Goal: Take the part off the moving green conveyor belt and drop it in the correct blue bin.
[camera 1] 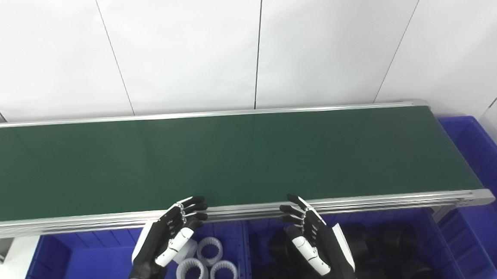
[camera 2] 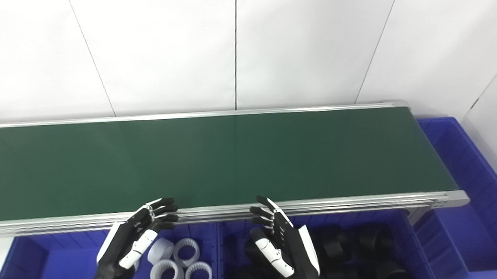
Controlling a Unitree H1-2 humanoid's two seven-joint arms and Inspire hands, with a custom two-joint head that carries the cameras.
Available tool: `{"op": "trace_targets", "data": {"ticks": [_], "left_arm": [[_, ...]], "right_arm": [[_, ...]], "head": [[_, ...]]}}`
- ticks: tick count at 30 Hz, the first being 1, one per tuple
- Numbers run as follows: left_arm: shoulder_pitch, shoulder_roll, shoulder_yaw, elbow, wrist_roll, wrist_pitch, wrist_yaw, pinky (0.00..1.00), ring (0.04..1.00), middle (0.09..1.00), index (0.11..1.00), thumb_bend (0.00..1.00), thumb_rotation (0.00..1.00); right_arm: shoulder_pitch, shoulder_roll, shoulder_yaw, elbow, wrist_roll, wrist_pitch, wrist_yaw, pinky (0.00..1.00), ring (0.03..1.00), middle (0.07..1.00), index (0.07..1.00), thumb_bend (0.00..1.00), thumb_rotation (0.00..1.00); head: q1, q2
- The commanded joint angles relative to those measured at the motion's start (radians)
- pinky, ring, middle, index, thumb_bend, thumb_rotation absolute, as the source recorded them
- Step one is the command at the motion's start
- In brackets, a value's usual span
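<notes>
The green conveyor belt [camera 1: 232, 157] runs left to right and carries no part in view. My left hand [camera 1: 168, 239] is open and empty, hovering over the left blue bin [camera 1: 66, 267] just in front of the belt's near rail. That bin holds several white toothed rings [camera 1: 210, 250]. My right hand [camera 1: 315, 243] is open and empty over the middle blue bin [camera 1: 444, 239], which holds several black rings [camera 1: 380, 243].
The belt's aluminium near rail [camera 1: 364, 203] lies just beyond both hands. A third blue bin [camera 1: 488, 172] stands at the belt's right end. A white panelled wall [camera 1: 242, 45] rises behind the belt.
</notes>
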Motion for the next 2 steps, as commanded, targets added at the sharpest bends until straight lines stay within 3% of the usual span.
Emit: {"op": "trace_targets", "data": {"ticks": [1,2], "left_arm": [[-0.007,-0.002,0.000,-0.033,0.004,-0.010,0.004,0.68,0.708,0.762,0.772,0.71,0.67],[-0.006,-0.002,-0.001,-0.032,0.005,-0.012,0.004,0.67,0.710,0.765,0.773,0.71,0.65]], "right_arm": [[-0.007,0.002,0.001,-0.037,0.003,-0.004,0.007,0.67,0.744,0.794,0.878,0.62,0.76],[-0.006,0.001,0.001,-0.038,0.001,-0.004,0.007,0.67,0.742,0.792,0.878,0.62,0.76]], "head": [[0.003,-0.001],[0.004,-0.003]]}}
